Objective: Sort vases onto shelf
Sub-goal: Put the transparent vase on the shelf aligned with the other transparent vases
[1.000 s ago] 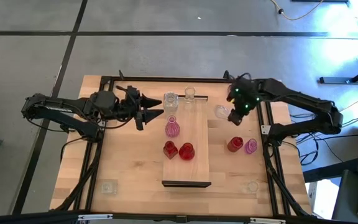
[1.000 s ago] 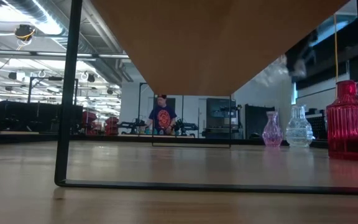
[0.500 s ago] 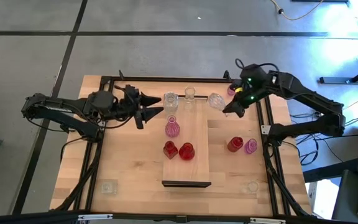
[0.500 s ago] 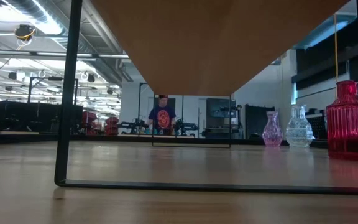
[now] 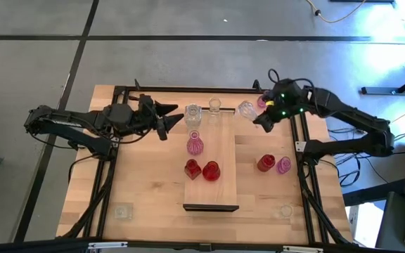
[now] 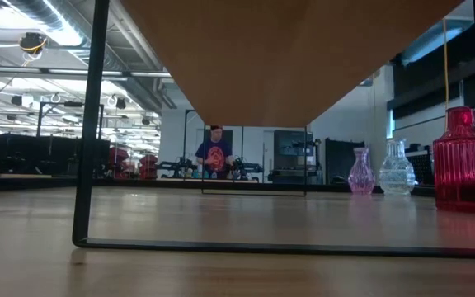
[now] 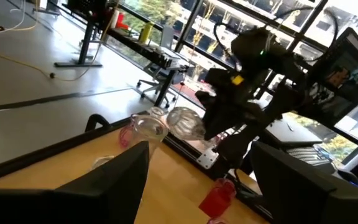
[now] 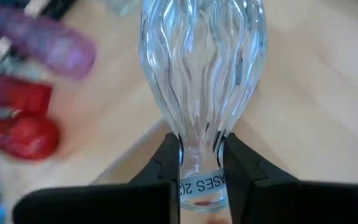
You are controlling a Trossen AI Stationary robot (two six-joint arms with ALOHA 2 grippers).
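**Bench and shelf**

The wooden bench (image 5: 146, 183) carries the light-wood shelf (image 5: 220, 176) at its middle. On the shelf: a pink vase (image 5: 195, 145), two red vases (image 5: 202, 169). On the bench's right: a red (image 5: 265, 163) and pink vase (image 5: 283, 165).

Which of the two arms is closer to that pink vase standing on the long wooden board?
The left. Its gripper hovers open just beyond the pink vase, near the shelf's far end. The right gripper is farther off, holding a clear vase.

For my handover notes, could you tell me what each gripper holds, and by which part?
The right gripper clamps a clear ribbed vase by its narrow neck; the left gripper is open and empty.
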